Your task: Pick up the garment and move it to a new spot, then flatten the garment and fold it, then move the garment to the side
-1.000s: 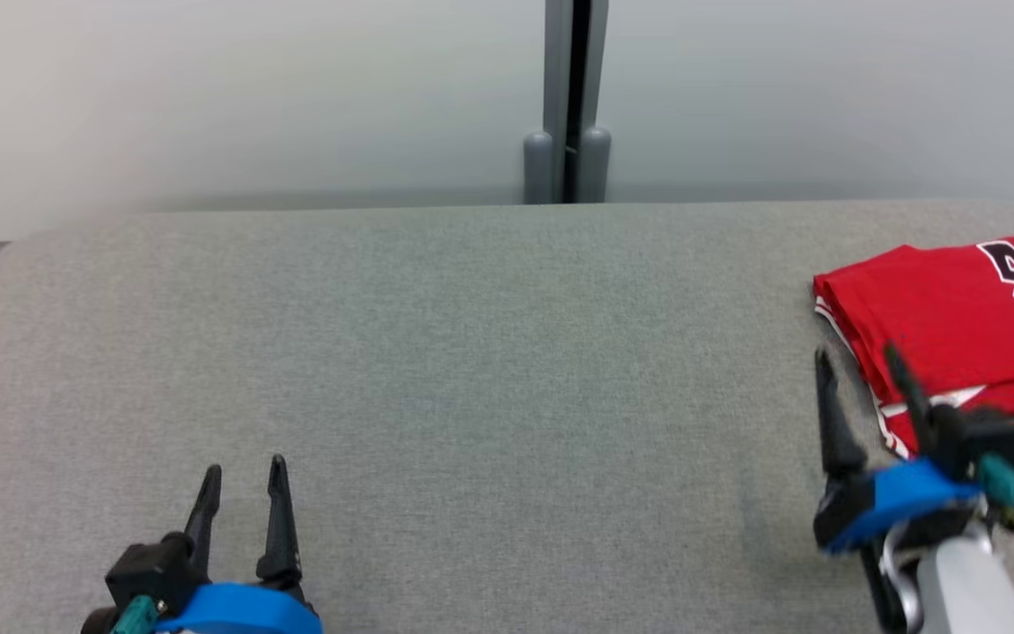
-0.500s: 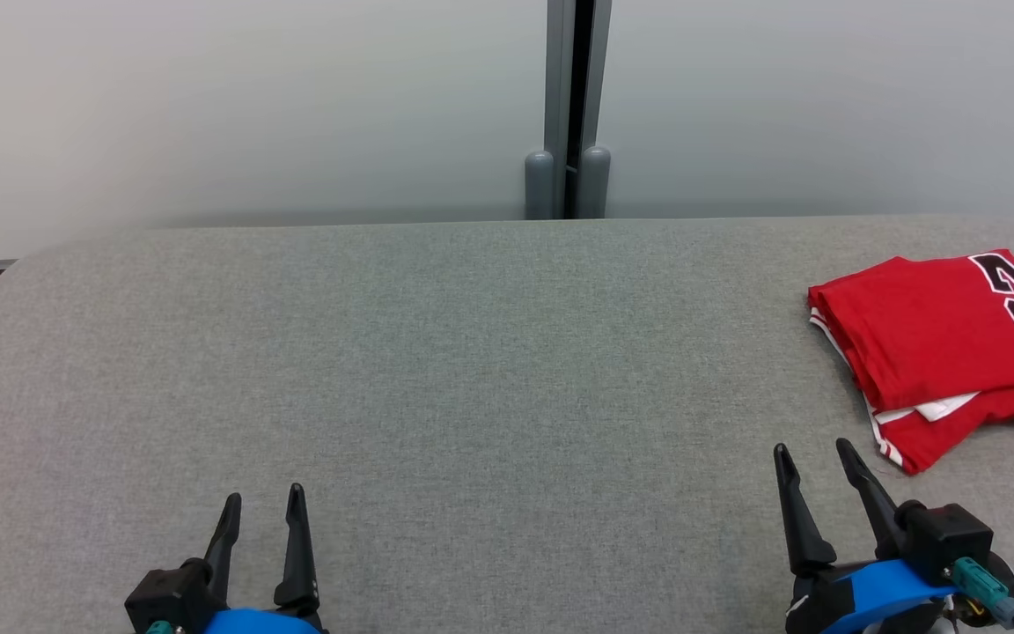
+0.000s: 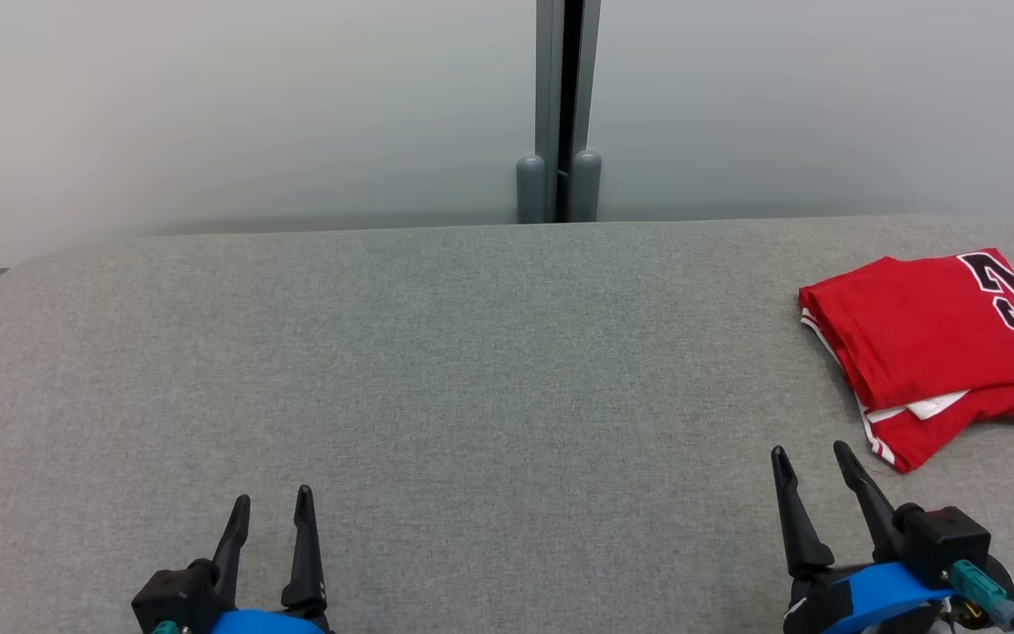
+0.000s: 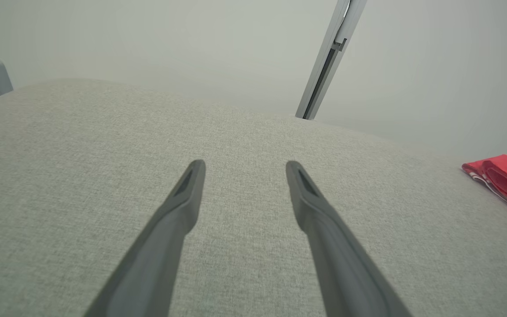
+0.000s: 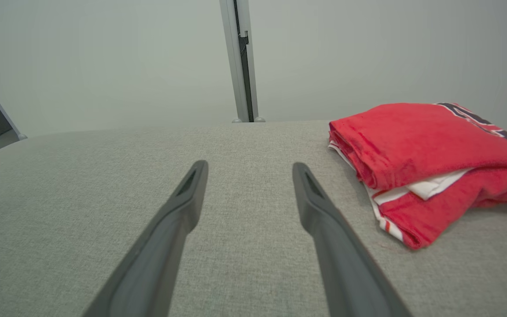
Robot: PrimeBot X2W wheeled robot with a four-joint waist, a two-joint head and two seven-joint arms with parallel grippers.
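Bottom of the head view first: left gripper [image 3: 273, 495] sits at the lower left and right gripper [image 3: 808, 449] at the lower right, fingers pointing up the frame. Both are spread wide with nothing between the fingers, just bare gray fabric showing through the gap. Same in the wrist views: the left gripper [image 4: 245, 164] and right gripper [image 5: 249, 164] each show two dark fingers splayed apart over the table [image 3: 472, 352], holding nothing.

The red jersey [image 3: 929, 335] is folded into a rough stack at the right edge of the head frame, about mid-height, and part of it runs off the edge. It's up and to the right of the right gripper, near it but not touching; its lowest corner comes closest, just above and right of the right-hand fingertip. There's a white-trimmed layer poking out of the lower edge of the stack, and black numerals on top near the frame edge.

In the right wrist view the jersey [image 5: 412, 141] takes up the right side, beside the fingers and clear of them. In the left wrist view it's only a small red bit [image 4: 504, 176] at the far right edge, well apart from that gripper.

Past the table's back edge there's a gray post [image 3: 558, 106] at top center, with a plain pale wall [image 3: 208, 106] on both sides.
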